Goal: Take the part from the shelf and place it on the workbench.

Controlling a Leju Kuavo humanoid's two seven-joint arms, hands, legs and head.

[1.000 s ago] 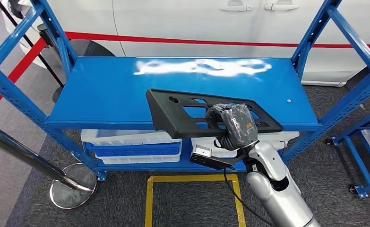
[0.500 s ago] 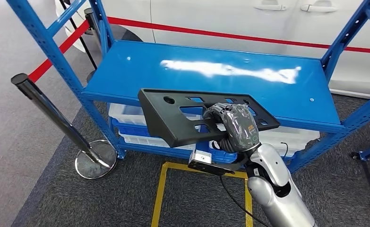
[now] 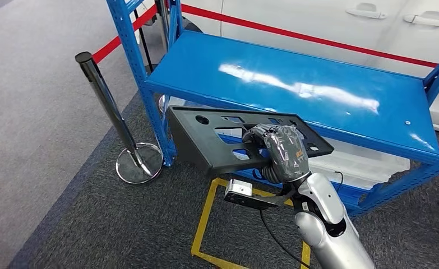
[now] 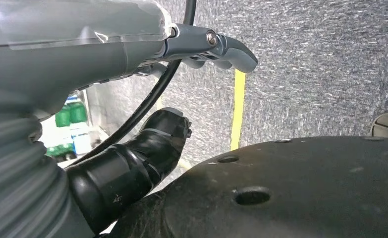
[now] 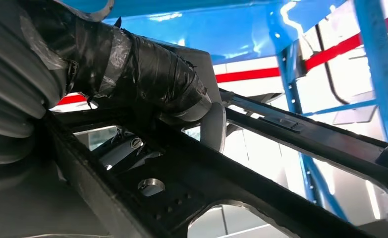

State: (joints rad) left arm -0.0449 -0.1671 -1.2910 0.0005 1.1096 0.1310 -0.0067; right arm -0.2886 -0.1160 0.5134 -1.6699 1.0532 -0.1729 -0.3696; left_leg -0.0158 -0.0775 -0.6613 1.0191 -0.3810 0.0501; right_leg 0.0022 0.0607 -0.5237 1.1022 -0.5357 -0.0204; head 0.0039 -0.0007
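1. A chrome stanchion post (image 3: 106, 103) on a round base stands on the grey carpet (image 3: 49, 112) at the left of the head view, just beside the blue shelf rack's (image 3: 295, 84) near-left upright, with a red barrier belt (image 3: 116, 38) running behind it.
2. The black plastic part (image 3: 206, 143), a long flat panel with rectangular cut-outs and a round hole near its left end, is off the shelf and held in the air in front of the rack's top deck, roughly level, its left end hanging over the carpet.
3. The right hand (image 3: 278, 148), wrapped in clear film, grips the part towards its right end; in the right wrist view a taped dark finger (image 5: 147, 74) curls over one of the panel's bars (image 5: 281, 126), the grip closed on the part.
4. Yellow floor tape (image 3: 206, 216) marks a rectangle on the carpet beneath the held part and the silver right arm (image 3: 329, 230).
5. White bins (image 3: 357, 162) sit on the rack's lower level to the right, and a white car (image 3: 340, 22) with a red barrier belt in front of it stands behind the rack.
6. The left hand (image 4: 147, 54) appears in the left wrist view over carpet, holding nothing; its fingers are spread open.
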